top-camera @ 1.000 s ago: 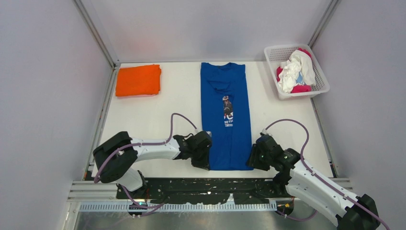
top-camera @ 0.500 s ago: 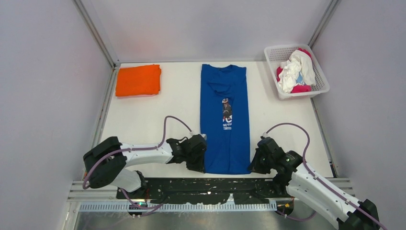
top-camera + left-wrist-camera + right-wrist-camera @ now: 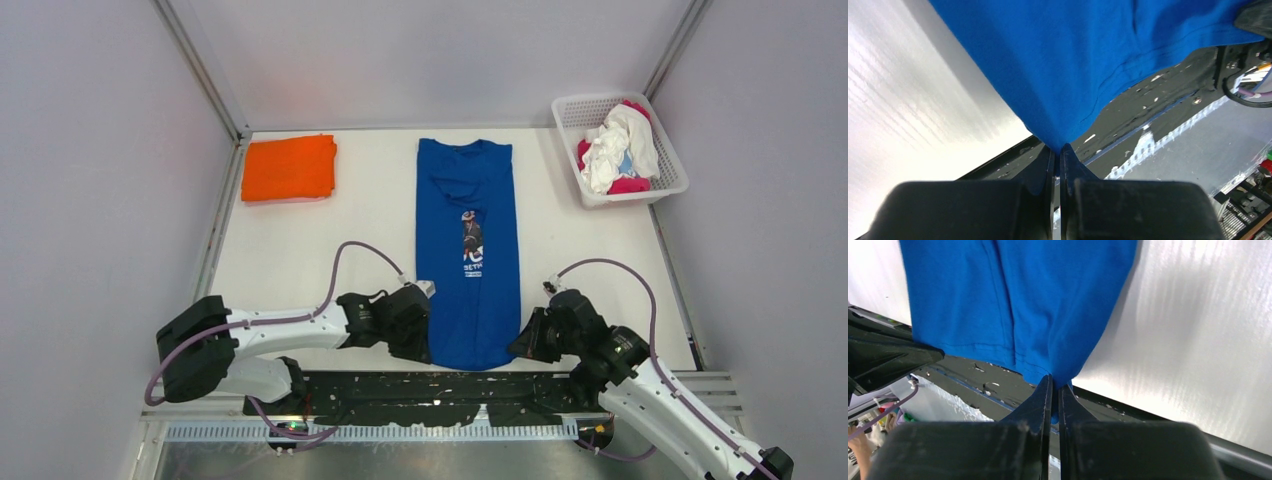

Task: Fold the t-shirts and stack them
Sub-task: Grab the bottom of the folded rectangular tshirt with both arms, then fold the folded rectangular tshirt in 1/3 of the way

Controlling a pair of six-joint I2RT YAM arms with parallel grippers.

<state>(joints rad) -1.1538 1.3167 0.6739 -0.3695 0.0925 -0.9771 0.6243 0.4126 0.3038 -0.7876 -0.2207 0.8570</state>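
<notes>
You have 1 white table [image 3: 300, 250], closed in by pale grey walls [image 3: 420, 60] on 3 sides, with 1 black slotted plate [image 3: 450, 390] along its near edge. Item 1: royal blue t-shirt [image 3: 468, 260], folded lengthwise into a narrow strip down the table's middle, collar at the far end, print facing up, near hem at the near edge. Item 2: orange t-shirt [image 3: 290, 168], folded, far left corner, well apart. Item 3: white lattice basket [image 3: 567, 125], far right corner, holding a white shirt [image 3: 620, 145] heaped over a magenta shirt [image 3: 630, 185]. Your left gripper [image 3: 1058, 150] is pinched tight on the blue shirt's near left hem corner; your right gripper [image 3: 1053, 382] is pinched tight on its near right corner. The 2 arms flank the strip, 1 purple cable [image 3: 345, 255] looping over each.
</notes>
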